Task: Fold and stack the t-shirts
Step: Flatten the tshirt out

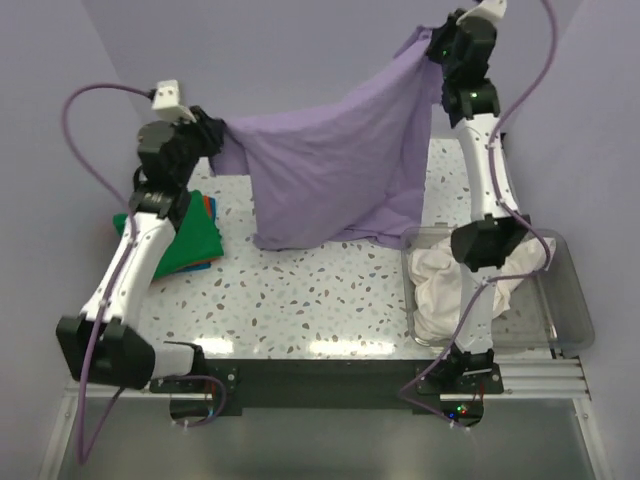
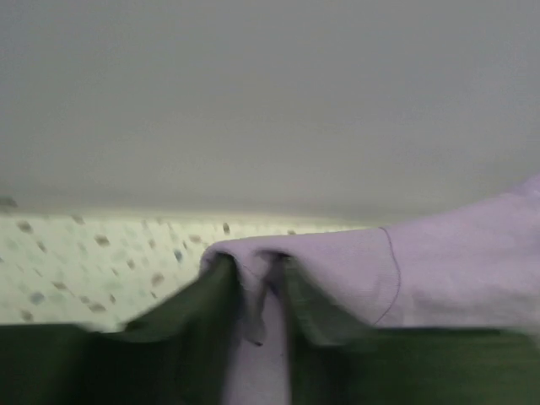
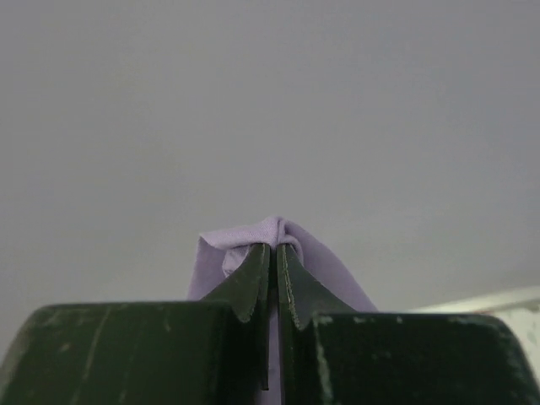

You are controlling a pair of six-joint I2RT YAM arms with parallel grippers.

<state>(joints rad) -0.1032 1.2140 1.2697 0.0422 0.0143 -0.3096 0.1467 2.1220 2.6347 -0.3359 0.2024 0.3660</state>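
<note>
The lavender purple t-shirt (image 1: 335,165) hangs spread in the air between both grippers, its lower edge touching the table. My left gripper (image 1: 218,135) is opening at its left corner; the left wrist view shows the cloth (image 2: 354,270) at the gripper (image 2: 261,278). My right gripper (image 1: 432,48), raised higher at the back right, is shut on the other corner; the right wrist view shows cloth (image 3: 253,240) bunched over the gripper (image 3: 275,250). A folded bright green t-shirt (image 1: 190,240) lies at the table's left, with blue and orange edges beneath it. A cream white t-shirt (image 1: 455,285) lies crumpled in the bin.
A clear plastic bin (image 1: 570,290) stands at the front right of the speckled table (image 1: 310,300), behind my right arm. Lavender walls close in the back and sides.
</note>
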